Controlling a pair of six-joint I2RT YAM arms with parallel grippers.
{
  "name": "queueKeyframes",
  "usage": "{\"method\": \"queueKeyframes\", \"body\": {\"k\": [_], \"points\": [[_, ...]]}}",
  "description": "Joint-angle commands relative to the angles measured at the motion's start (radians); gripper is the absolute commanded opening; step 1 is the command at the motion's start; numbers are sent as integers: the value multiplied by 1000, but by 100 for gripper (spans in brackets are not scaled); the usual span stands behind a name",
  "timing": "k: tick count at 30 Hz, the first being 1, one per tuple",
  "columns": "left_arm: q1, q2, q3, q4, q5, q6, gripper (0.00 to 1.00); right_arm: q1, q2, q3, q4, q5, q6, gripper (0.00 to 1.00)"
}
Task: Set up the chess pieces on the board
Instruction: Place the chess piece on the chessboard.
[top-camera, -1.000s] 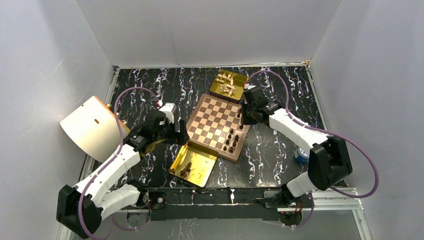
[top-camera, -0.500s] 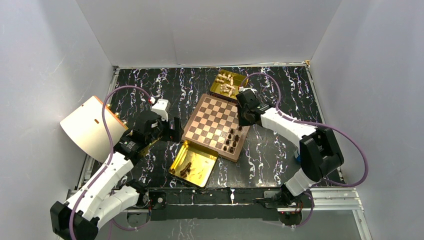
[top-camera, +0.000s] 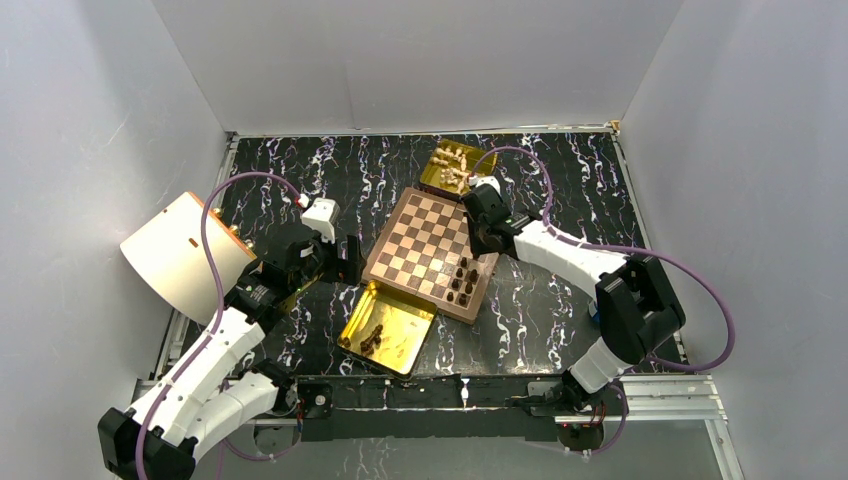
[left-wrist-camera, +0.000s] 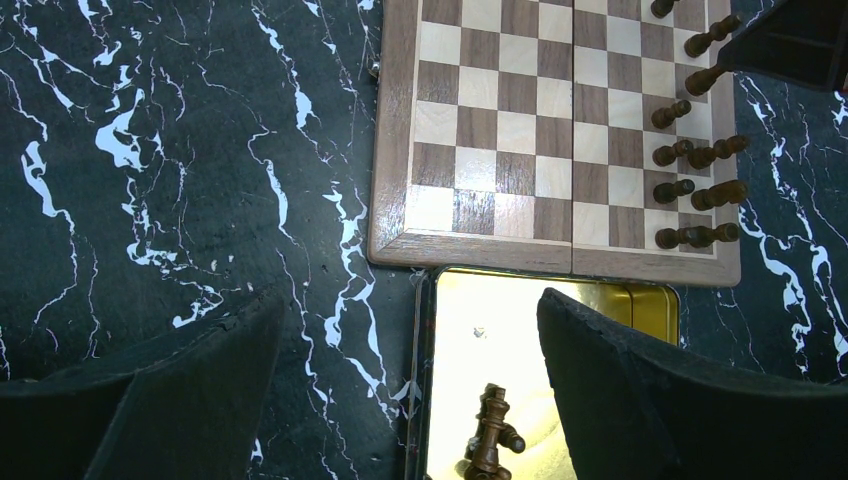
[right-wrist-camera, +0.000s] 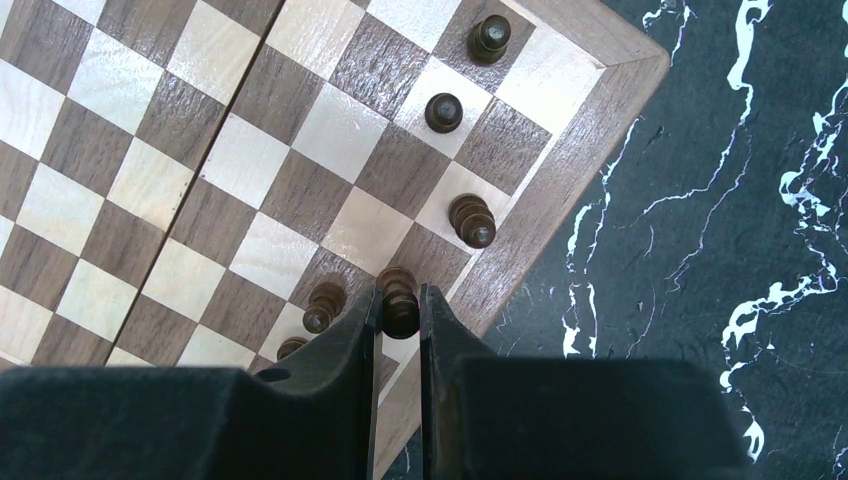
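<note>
Placement step: my right gripper (right-wrist-camera: 400, 300) pinches a dark piece (right-wrist-camera: 400, 314) at the edge row of the board (right-wrist-camera: 580, 150); left gripper (left-wrist-camera: 410, 320) gapes above the tray (left-wrist-camera: 480, 340). Next I must seat it upright, then release.

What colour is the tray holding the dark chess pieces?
Shiny gold; the tray shows best in the top view.

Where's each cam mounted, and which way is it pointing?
Top external: above and behind the bases, looking down on the table; both arms show, with left gripper and right gripper.
Left wrist: looks down at the board edge and gold tray; its open gripper's fingers frame the bottom.
Right wrist: looks down at the board corner; its gripper is shut on a dark piece.
Shared: both wrist views show the board's dark pieces.
</note>
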Motion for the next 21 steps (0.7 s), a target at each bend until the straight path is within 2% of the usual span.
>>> {"method": "queueKeyframes", "body": {"k": [1,21], "points": [[6,-22,3,6,-7,13,94,11,-31,-11,47,46,-3,15],[6,-42,-5,14,-18,18,94,41,-18,-34,23,104,-6,23]]}}
